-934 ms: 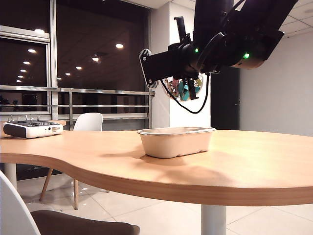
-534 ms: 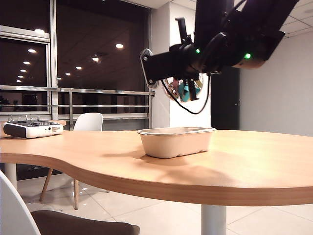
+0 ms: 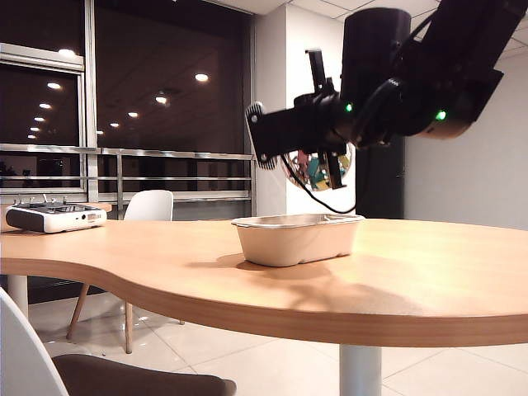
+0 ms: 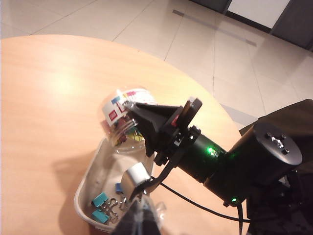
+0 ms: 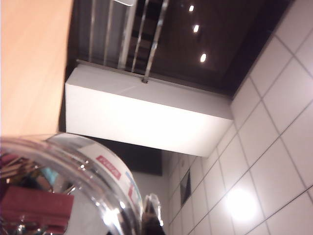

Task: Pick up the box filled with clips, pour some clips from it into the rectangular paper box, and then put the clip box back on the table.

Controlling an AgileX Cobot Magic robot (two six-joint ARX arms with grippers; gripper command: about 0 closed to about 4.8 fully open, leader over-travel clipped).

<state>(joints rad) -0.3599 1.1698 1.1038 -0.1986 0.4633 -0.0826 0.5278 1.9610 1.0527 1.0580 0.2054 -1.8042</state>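
Clips are already lying in the tray, so the judgement here is that pouring is under way or near done. Going left to right in the exterior view: one white-grey controller device (image 3: 54, 217) sits at the far left of the one light wood-coloured table (image 3: 412, 285); one white chair (image 3: 150, 206) stands behind it; then, near the middle, comes the one beige moulded paper-pulp tray, the rectangular paper box (image 3: 297, 238), resting on the tabletop with its long axis running across the view. Directly above its right half hangs the right gripper (image 3: 320, 163), clamped on the one small clear cylindrical plastic jar with a white label, the box filled with clips (image 3: 318, 167). The jar is tipped well off upright, its long axis lying near level, and it is clear of the tray's rim. The left wrist view shows the same jar (image 4: 122, 120) held over one end of the tray (image 4: 90, 174), with at least three small blue and teal binder clips (image 4: 101, 203) on the tray floor; an exact count is not possible. The left gripper (image 4: 138, 220) shows only as a blurred dark tip, and it is shut on nothing; it hangs well above the table, so the right arm is plainly the nearer one. Setting the jar back calls for righting it and moving sideways to bare tabletop beside the tray.
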